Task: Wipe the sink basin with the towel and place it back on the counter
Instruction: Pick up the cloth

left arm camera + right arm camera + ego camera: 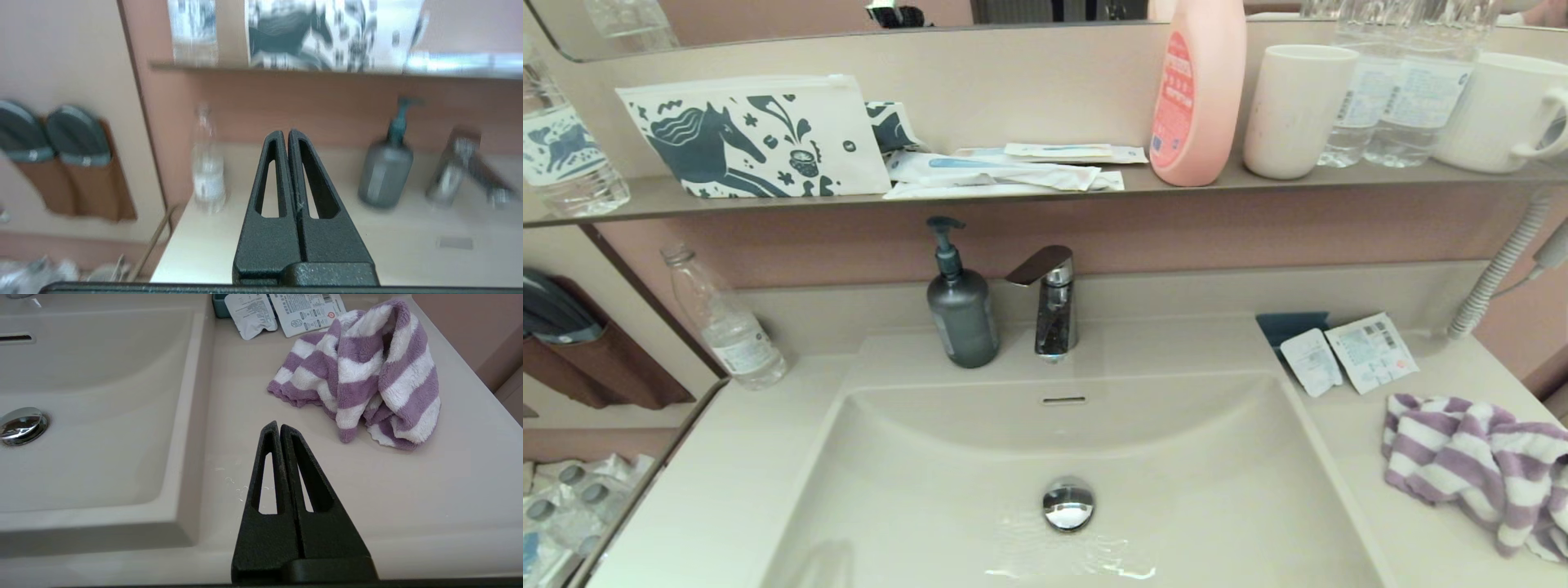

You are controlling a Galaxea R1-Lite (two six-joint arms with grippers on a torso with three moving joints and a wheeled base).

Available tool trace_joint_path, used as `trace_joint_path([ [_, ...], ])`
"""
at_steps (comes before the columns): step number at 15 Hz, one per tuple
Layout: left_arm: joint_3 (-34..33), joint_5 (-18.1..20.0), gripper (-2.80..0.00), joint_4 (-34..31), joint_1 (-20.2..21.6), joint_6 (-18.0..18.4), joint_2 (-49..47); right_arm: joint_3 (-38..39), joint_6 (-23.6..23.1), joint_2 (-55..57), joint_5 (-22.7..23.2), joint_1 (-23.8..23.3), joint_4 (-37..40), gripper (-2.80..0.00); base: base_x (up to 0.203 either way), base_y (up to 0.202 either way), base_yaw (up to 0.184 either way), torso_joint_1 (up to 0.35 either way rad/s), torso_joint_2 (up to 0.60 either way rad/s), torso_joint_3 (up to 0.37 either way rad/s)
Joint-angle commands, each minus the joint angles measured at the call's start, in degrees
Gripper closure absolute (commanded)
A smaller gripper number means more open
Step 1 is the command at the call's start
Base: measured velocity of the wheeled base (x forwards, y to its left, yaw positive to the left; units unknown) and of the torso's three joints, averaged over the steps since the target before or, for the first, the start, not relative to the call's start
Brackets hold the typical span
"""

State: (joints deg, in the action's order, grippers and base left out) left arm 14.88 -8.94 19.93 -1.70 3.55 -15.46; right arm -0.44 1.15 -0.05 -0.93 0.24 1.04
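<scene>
The striped towel [359, 371] is seen crumpled on the counter [429, 490], just ahead of the right tool [279, 426] and slightly to its outer side, apart from it. The right tool is held above the counter with its fingers pressed together, nothing gripped. The sink basin [98, 428] lies to its inner side, with light reflected near the chrome drain plug [1068, 504]. The left tool [288, 132] is likewise pressed together, empty, over the counter's far end, facing a clear bottle [208, 171]. The task appears to be at its opening step: before any wiping, the right tool's fingers must be spread and brought onto the towel.
</scene>
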Motion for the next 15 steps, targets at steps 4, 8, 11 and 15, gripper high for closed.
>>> trace_joint_path([
  [4,-6.0,8.6,0.0,-15.3,1.3,0.0,15.4,0.0,0.0,0.0,0.0,0.0,0.0,0.0,0.0,0.0,0.0,0.0,0.0,0.0],
  [8,-11.7,9.9,0.0,-16.1,1.4,0.0,15.5,0.0,0.0,0.0,0.0,0.1,0.0,0.0,0.0,0.0,0.0,0.0,0.0,0.0],
  [11,-14.9,9.7,0.0,-16.7,1.4,-0.3,15.5,0.0,0.0,0.0,0.0,0.0,0.0,0.0,0.0,0.0,0.0,0.0,0.0,0.0],
  [15,-14.9,9.6,0.0,-20.0,1.4,-0.5,15.5,0.1,-0.4,0.0,0.0,0.0,0.0,0.0,0.0,0.0,0.0,0.0,0.0,0.0],
])
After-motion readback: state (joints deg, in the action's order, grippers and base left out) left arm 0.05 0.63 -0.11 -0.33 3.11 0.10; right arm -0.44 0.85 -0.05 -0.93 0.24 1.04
